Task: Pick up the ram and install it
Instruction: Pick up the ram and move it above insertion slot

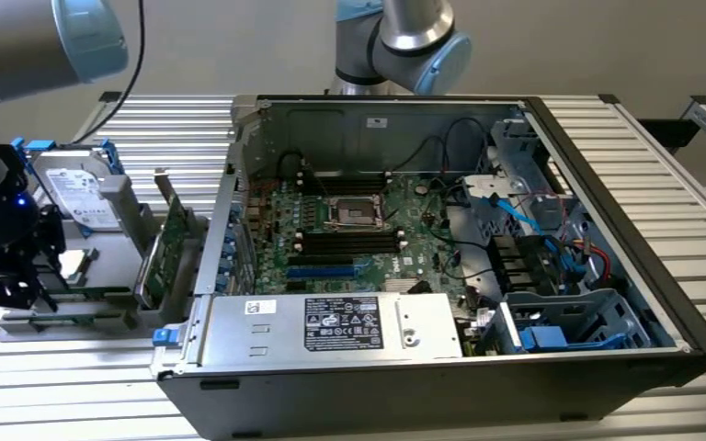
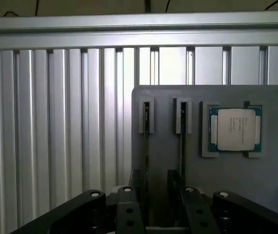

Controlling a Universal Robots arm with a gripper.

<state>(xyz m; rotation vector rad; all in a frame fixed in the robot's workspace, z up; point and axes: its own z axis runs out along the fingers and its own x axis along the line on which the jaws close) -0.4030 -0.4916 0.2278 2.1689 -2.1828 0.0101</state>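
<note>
Two ram sticks stand edge-on in the narrow slots of a grey holder plate (image 2: 256,180): one ram stick (image 2: 146,146) and a second one (image 2: 183,146) beside it. My gripper (image 2: 161,214) hangs open just above them. The first stick runs into the gap between my black fingers (image 2: 129,212), and the second passes under the other finger. In the exterior view my gripper (image 1: 12,289) is low over the green ram (image 1: 69,318) at the exterior view's left, outside the open computer case (image 1: 451,386). The motherboard's black ram slots (image 1: 350,241) lie inside the case.
A CPU chip (image 2: 235,128) sits in a pocket of the same grey plate. A silver hard drive with blue rails (image 1: 77,197) stands at the back of the holder, behind the CPU, and a wide green expansion card (image 1: 163,243) stands in the holder's side next to the case. The ribbed metal table (image 2: 56,126) surrounds them.
</note>
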